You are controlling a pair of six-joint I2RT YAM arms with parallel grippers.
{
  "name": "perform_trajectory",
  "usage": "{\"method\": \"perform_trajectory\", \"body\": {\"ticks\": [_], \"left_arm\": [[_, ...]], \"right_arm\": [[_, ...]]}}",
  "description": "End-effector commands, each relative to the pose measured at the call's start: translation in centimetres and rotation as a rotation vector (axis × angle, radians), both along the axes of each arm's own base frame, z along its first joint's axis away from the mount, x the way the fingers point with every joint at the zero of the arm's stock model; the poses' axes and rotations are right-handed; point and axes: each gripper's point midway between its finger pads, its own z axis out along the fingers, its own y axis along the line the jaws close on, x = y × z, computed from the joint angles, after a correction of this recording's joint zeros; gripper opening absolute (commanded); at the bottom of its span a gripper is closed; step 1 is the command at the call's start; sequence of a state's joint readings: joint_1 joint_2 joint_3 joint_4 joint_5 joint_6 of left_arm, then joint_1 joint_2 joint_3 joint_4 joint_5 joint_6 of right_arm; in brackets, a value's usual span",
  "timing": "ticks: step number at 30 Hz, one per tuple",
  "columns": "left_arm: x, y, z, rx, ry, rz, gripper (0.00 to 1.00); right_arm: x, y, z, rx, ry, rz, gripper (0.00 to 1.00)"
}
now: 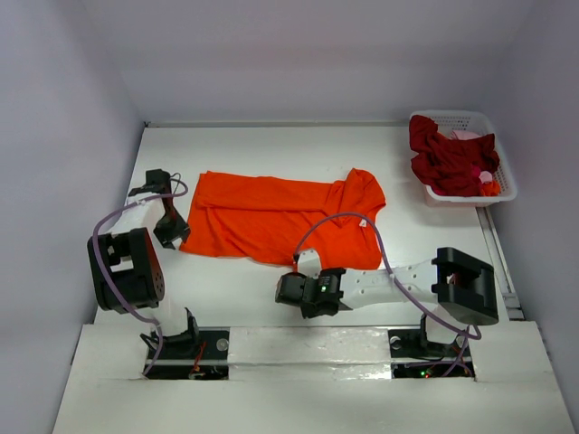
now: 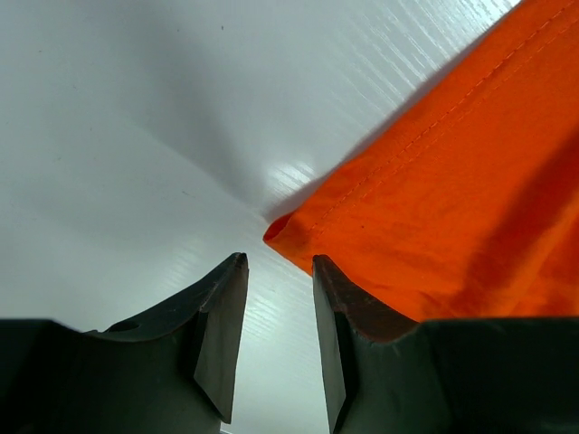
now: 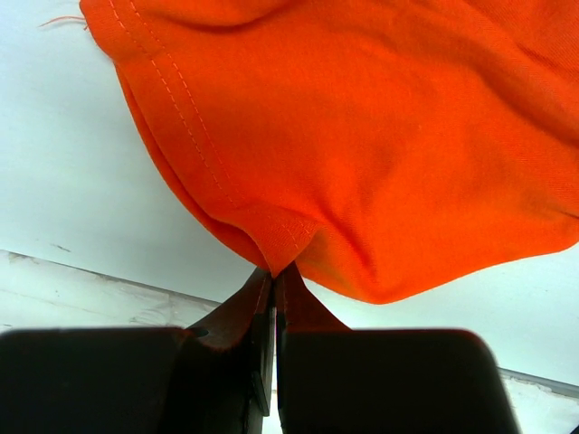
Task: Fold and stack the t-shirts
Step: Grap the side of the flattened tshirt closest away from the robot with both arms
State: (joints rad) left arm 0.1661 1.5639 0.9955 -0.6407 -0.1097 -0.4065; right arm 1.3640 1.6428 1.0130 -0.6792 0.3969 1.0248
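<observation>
Orange t-shirt (image 1: pixel 280 217) is spread on the white counter (image 1: pixel 271 149), walled in white. Its long axis runs left to right, with the left hand (image 2: pixel 279 267) parted just short of a corner and the right hand (image 3: pixel 273 276) clamped on its hem.

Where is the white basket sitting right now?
Top view: the white basket sits at the table's far right corner, holding dark red shirts, right of the orange t-shirt.

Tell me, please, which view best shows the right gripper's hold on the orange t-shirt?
Right wrist view: the right gripper pinches the hem of the orange t-shirt. The top external view shows it small and partly hidden; the left wrist shows only another corner.
</observation>
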Motion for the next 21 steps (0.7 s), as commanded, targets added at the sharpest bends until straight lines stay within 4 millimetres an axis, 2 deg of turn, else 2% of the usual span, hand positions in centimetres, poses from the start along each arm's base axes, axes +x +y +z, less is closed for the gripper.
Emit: {"method": "perform_trajectory", "body": {"ticks": [1, 15, 21], "left_arm": [[-0.3, 0.5, -0.2, 0.015, 0.021, -0.006, 0.32], [0.0, 0.0, -2.2, -0.033, 0.044, 0.0, 0.31], [0.0, 0.0, -2.4, -0.037, 0.048, -0.011, 0.31]], "right_arm": [[1.1, 0.3, 1.0, 0.045, -0.048, -0.025, 0.0], [1.5, 0.2, 1.3, 0.045, -0.056, -0.026, 0.0], [1.4, 0.3, 1.3, 0.047, -0.053, -0.024, 0.0]]}}
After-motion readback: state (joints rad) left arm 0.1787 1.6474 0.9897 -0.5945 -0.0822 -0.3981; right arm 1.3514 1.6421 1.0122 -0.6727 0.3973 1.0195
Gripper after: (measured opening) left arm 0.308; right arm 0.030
